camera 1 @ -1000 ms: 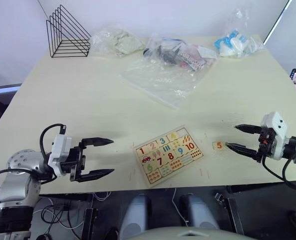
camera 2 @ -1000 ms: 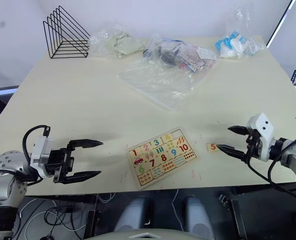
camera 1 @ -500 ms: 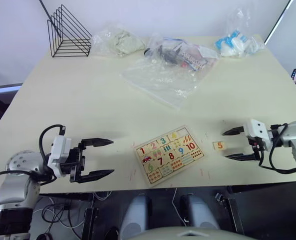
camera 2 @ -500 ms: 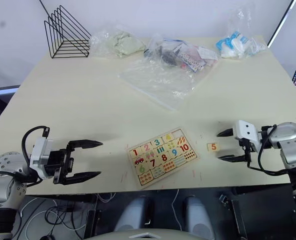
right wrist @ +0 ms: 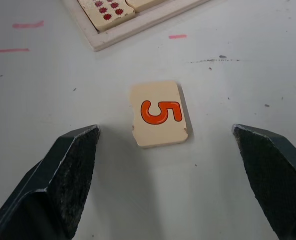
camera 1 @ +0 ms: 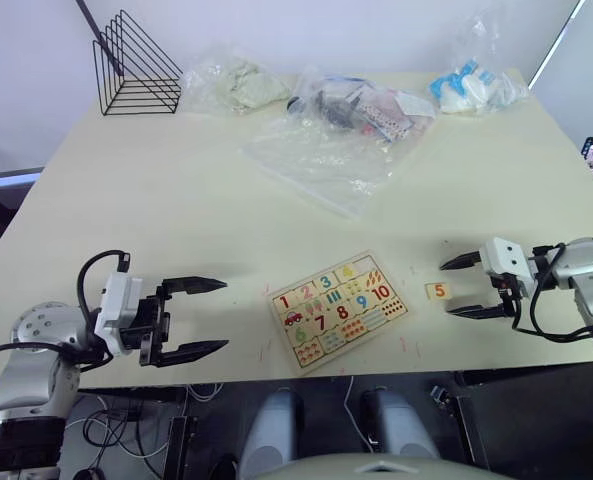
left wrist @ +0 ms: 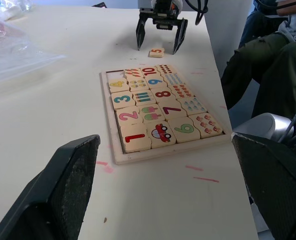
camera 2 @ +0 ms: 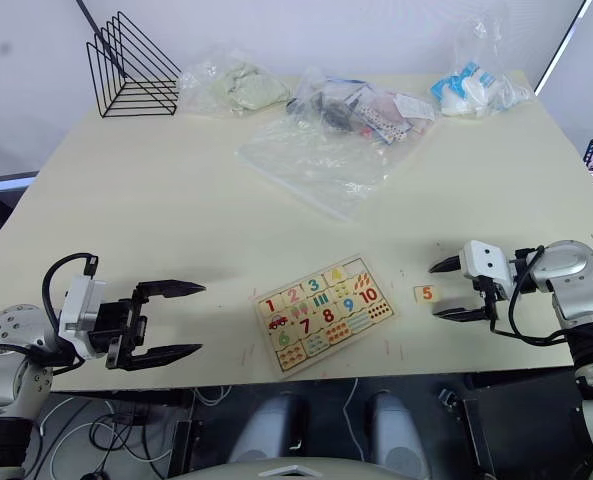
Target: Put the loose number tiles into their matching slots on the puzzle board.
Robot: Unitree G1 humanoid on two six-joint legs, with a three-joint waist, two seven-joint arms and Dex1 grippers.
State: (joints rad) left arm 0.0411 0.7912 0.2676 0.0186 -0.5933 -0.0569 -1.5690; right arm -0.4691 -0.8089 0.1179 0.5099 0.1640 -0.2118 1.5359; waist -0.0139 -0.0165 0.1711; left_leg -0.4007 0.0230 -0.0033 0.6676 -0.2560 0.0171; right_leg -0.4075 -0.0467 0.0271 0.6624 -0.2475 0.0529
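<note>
Right gripper [camera 1: 462, 287] open by the 5 tile [right wrist: 159, 114]
Its jaws are spread, not touching the tile (flat on the table [camera 1: 176, 200], just right of the board [camera 1: 338, 309]). Left gripper [camera 1: 201, 316], also open, hovers well left of the board.

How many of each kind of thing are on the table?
Puzzle board: 1
Loose number tile, the 5: 1
Wire rack: 1
Plastic bags: 4, three stuffed ones along the far edge and one flat one
Total: 7
</note>
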